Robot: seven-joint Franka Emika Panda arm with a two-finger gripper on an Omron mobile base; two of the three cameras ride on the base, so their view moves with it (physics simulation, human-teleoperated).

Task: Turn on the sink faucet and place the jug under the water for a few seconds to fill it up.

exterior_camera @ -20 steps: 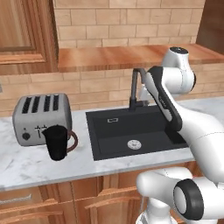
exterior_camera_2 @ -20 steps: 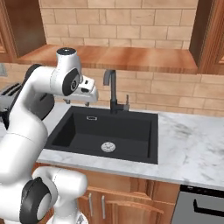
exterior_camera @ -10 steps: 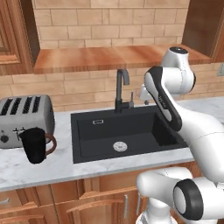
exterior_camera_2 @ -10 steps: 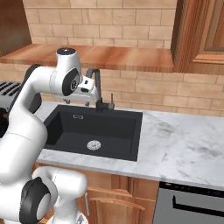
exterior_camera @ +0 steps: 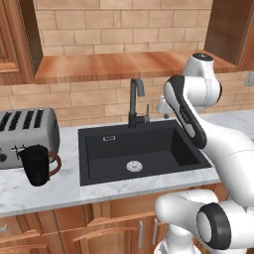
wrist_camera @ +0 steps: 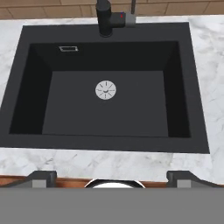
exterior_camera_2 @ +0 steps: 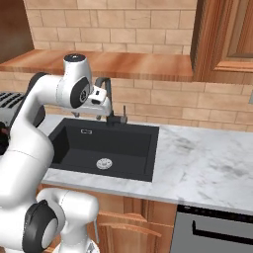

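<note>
The dark gooseneck sink faucet [exterior_camera: 135, 99] [exterior_camera_2: 107, 99] stands behind the black sink [exterior_camera: 149, 149] [wrist_camera: 65, 109], its small lever [exterior_camera: 147, 110] upright beside the base [wrist_camera: 105, 19]. The water is out of view. The black jug [exterior_camera: 35, 167] with a brown handle stands on the marble left of the sink, in front of the toaster. My gripper [exterior_camera: 162, 108] [exterior_camera_2: 101, 109] [wrist_camera: 112, 177] hangs high over the basin, just right of the faucet, apart from it. It points down at the drain [wrist_camera: 105, 89]. Its fingertips [wrist_camera: 41, 178] stand wide apart, open with nothing between them.
A silver toaster [exterior_camera: 25, 134] sits at the counter's left end, right behind the jug. A wooden shelf [exterior_camera: 124, 67] runs along the brick wall above the faucet. White marble counter [exterior_camera_2: 207, 153] stretches right of the sink, under a wooden wall cabinet [exterior_camera_2: 222, 34].
The whole scene has slid left in both base views, so the base has moved, not the things. The arm keeps its raised pose near the faucet, gripper still open.
</note>
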